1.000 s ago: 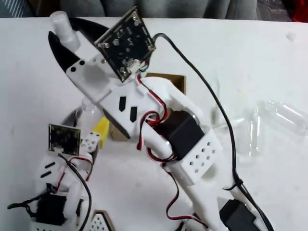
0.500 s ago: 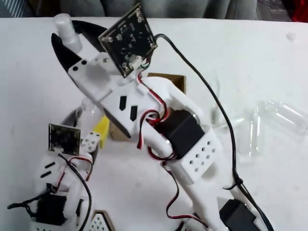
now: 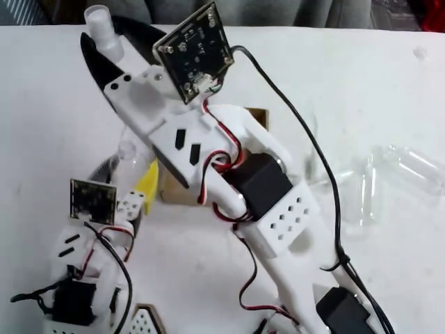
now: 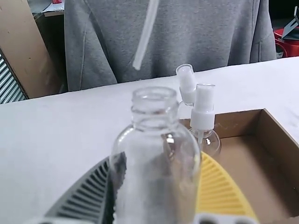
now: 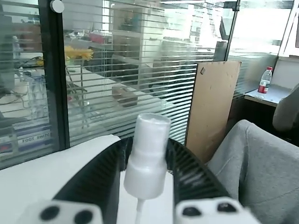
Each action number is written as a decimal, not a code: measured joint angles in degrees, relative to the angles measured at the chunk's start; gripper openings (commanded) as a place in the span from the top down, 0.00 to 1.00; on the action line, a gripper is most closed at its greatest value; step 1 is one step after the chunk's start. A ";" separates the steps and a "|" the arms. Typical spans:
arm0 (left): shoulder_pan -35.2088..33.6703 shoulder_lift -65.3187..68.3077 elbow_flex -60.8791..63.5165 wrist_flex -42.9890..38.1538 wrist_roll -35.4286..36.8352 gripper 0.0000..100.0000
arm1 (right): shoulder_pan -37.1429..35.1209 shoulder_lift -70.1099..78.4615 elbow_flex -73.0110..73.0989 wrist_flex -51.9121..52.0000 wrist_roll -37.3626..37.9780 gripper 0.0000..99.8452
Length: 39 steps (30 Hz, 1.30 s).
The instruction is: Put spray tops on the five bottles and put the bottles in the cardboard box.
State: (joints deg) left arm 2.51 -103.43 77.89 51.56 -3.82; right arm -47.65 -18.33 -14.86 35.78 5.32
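High view: right gripper at table's far edge, left part, clamped on spray top; left gripper nearer front-left, bottle in it, beside cardboard box.

Left wrist view: jaws closed on upright, open-necked bottle; dip tube hangs tilted above & beyond neck, tip off the mouth.

Right wrist view: spray top pinched betw. black jaws, head up.

Judgement: tube tip needs bringing over mouth, axis nearer vertical.

The bottle was clear, the spray top white, the cardboard box brown, the left gripper ribbed in grey and yellow.
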 measured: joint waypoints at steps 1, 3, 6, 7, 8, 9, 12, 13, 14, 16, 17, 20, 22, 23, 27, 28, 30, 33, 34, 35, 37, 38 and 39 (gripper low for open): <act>0.00 0.00 0.00 0.00 0.00 0.98 | 0.18 0.00 0.09 0.00 0.00 0.98; 0.00 0.00 0.00 0.00 0.00 0.98 | 0.09 0.00 0.09 0.79 0.00 0.98; 0.00 0.00 0.00 0.00 0.00 0.98 | 0.09 0.00 0.09 3.52 0.00 0.98; 0.00 0.00 0.00 0.00 0.00 0.98 | 0.09 0.00 0.09 4.04 0.00 0.98; 0.00 0.00 0.00 0.00 0.00 0.98 | 0.09 0.00 0.09 4.22 0.00 0.98; 0.00 0.00 0.00 0.00 0.00 0.98 | 0.09 0.00 0.09 4.22 0.00 0.98; 0.00 0.00 0.00 0.00 0.00 0.98 | 0.09 0.00 0.09 4.22 0.00 0.98; 0.00 0.00 0.00 0.00 0.00 0.98 | 0.09 0.00 0.09 4.22 -0.09 0.98; 0.00 0.00 0.00 0.00 0.00 0.98 | 0.09 0.00 0.26 4.22 -0.97 0.98; 0.00 0.00 0.00 0.00 0.00 0.98 | 0.09 0.00 1.32 4.22 -2.37 0.98; 0.00 0.00 0.00 0.00 0.00 0.98 | 0.09 0.00 1.93 4.22 -2.73 0.98; 0.00 0.00 0.00 0.00 0.00 0.98 | 0.09 0.00 4.40 4.22 -3.34 0.98; 0.00 0.00 0.00 0.00 0.00 0.98 | 0.09 0.00 5.98 4.22 -3.34 0.98; 0.00 0.00 0.00 0.00 0.00 0.98 | 0.09 0.00 6.77 4.22 -3.69 0.98; 0.00 0.00 0.00 0.00 0.00 0.98 | 0.09 0.00 7.56 6.95 -10.64 0.98; 0.00 0.00 0.00 0.00 0.00 0.98 | 0.09 0.00 7.56 8.79 -11.96 0.98; 0.18 0.00 0.00 0.00 0.00 0.98 | -0.35 -0.09 7.65 12.75 -12.92 0.98; 0.26 0.00 0.00 0.00 0.00 0.98 | -1.23 -0.09 7.65 18.11 -13.45 0.98; 0.26 0.00 0.00 0.00 0.00 0.98 | -1.23 -0.09 7.65 19.43 -13.63 0.98; 0.26 0.00 0.00 0.00 0.00 0.98 | -1.23 -0.09 7.65 20.48 -13.63 0.98; 0.26 0.00 0.00 0.00 0.00 0.98 | -1.14 -0.18 7.65 22.68 -13.89 0.98; 0.26 0.00 0.00 0.00 0.00 0.98 | -1.14 -0.18 7.65 23.91 -13.89 0.98; 0.26 0.00 0.00 0.00 0.00 0.98 | -1.23 -0.18 7.56 25.05 -13.98 0.98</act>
State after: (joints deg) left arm 2.77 -103.43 77.89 51.56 -3.82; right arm -48.88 -18.51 -7.30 60.84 -8.66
